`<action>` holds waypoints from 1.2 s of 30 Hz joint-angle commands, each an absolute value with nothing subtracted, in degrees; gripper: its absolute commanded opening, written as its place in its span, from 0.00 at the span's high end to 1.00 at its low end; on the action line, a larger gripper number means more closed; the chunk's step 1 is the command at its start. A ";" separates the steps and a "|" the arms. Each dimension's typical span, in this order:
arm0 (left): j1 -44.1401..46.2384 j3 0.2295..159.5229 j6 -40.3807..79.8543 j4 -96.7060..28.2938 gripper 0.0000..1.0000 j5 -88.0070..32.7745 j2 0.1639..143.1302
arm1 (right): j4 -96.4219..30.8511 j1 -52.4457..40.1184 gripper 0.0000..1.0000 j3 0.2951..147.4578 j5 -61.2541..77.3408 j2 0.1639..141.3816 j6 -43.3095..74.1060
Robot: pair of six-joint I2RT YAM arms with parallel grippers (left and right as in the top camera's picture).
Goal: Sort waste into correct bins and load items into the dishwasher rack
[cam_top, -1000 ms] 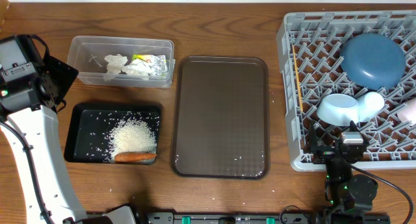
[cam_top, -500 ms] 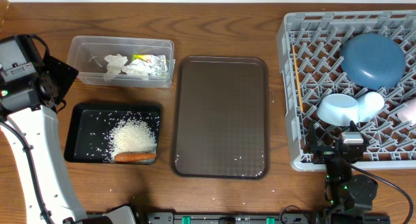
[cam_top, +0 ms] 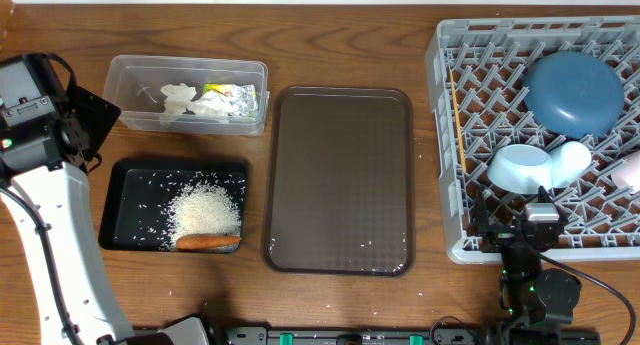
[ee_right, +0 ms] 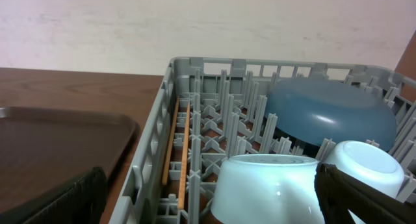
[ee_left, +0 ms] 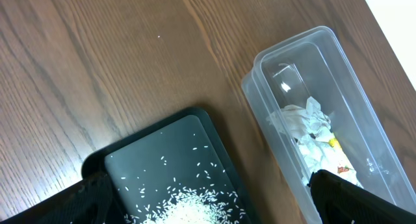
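Judging the sorting and loading as all but finished; treating a last check and a clean parking of both arms as the step in hand. Seeing the left hand spread wide and gripping nothing, hanging over a corner of the black tray and one end of the clear tub; seeing the right hand likewise spread and empty, sitting at the near edge of the dishwasher rack. Finding loose rice heaped in the black tray with the carrot lying along its near side; finding crumpled tissue and the foil wrapper in the tub. Finding the blue bowl lying upside down on the pegs far right, the light blue bowl and cup touching nearer, a white cup at the right edge, chopsticks lying along the left wall. Advising care with the few grains scattered on the brown serving tray: probably too small and hard for pinching, better tipped than picked. Noting glossy rigid plastic in tub and tray, soft creased paper, crinkled shiny foil, smooth rounded crockery, a stiff grey lattice, grained wood on the counter.
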State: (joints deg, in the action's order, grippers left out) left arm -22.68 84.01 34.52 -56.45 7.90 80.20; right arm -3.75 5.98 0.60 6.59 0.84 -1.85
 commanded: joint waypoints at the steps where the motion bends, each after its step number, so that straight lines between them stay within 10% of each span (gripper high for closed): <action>1: -22.92 84.55 34.59 -56.55 0.00 8.62 80.55 | -3.75 6.57 0.01 0.32 6.26 0.32 -0.89; 18: -17.23 79.15 34.13 -56.55 0.00 8.64 66.74 | -3.73 6.57 0.01 0.32 6.26 0.34 -0.89; 36: -4.62 35.38 28.38 -42.85 0.00 8.19 29.74 | -3.70 6.57 0.01 0.32 6.26 0.34 -0.89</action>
State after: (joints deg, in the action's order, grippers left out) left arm -6.24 40.21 32.56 -44.95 7.70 34.09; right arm -3.64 5.98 0.56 6.57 0.82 -1.85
